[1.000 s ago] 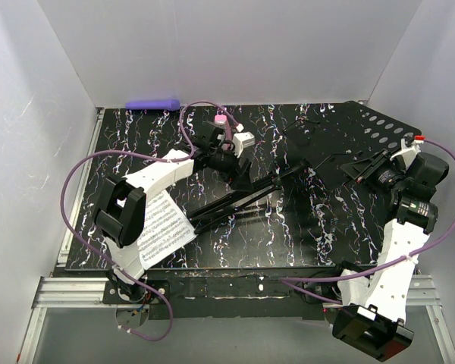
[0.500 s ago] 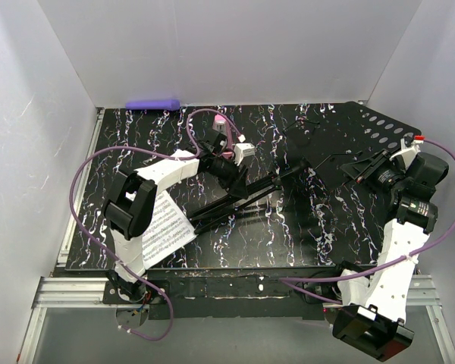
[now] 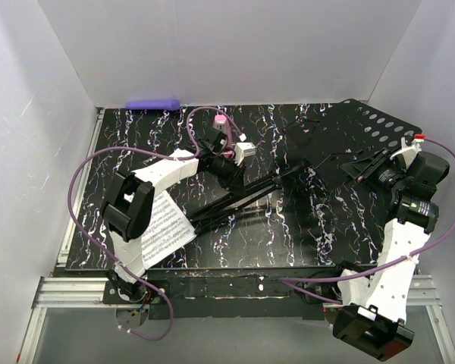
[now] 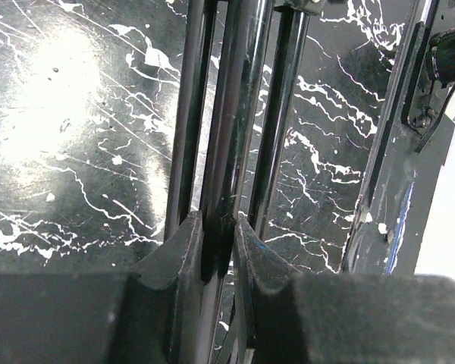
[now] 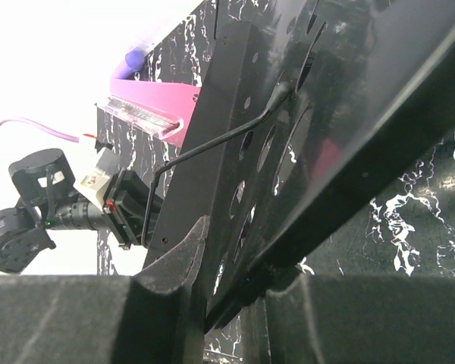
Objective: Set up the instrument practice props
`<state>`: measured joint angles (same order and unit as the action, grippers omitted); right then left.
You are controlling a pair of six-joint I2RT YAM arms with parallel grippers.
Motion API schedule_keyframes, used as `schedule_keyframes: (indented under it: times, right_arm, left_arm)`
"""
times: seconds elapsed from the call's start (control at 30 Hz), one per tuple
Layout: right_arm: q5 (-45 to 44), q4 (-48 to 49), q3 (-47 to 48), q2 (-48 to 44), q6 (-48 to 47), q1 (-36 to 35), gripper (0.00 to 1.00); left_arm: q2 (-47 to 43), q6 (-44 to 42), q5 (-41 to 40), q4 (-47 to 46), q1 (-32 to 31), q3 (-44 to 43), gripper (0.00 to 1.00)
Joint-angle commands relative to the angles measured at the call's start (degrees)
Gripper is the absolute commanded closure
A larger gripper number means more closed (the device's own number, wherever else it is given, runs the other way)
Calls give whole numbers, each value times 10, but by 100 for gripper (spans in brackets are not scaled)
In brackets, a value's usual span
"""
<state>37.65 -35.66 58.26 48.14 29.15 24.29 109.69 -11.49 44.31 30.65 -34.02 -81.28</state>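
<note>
The black music stand lies folded on the table, its legs and pole [image 3: 239, 201] running diagonally and its perforated desk [image 3: 364, 129] at the back right. My left gripper [image 3: 229, 168] is shut on the stand's middle tube [image 4: 227, 152], with the fingers [image 4: 183, 254] pressed on both sides of it. My right gripper [image 3: 375, 173] is shut on the desk's near side edge, holding the desk [image 5: 235, 114] tilted. A white sheet-music page [image 3: 167, 226] lies at the front left, partly under the left arm. The pink metronome [image 3: 221, 120] stands at the back, behind the left wrist.
A purple cylinder [image 3: 153, 104] lies along the back wall at the left. White walls close in the table on three sides. Purple cables [image 3: 87, 163] loop beside each arm. The table's front rail [image 3: 235, 284] runs between the arm bases.
My left gripper has come down over the stand's pole and closed on its middle tube, with the left elbow swinging in. The right arm and desk have not moved.
</note>
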Motion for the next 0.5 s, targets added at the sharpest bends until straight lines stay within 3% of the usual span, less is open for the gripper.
schedule_keyframes:
  times: [0.0,0.17,0.3,0.47]
  right_arm:
    - [54,95,103,-27,-157,-15,99]
    - [36,63,221,-9,-196,-15,99]
    - [37,53,308,9,-235,-15,99]
    - [128,90,344,9,-316,-18,99]
  left_arm:
    - [-118,64,-38,-53,-20,-19,100]
    - [-210,74,-134,-158,-57,7,100]
    - [-285,86,-223,-286,-69,79,100]
    - [-318,107,-295,-404,-69,160,100]
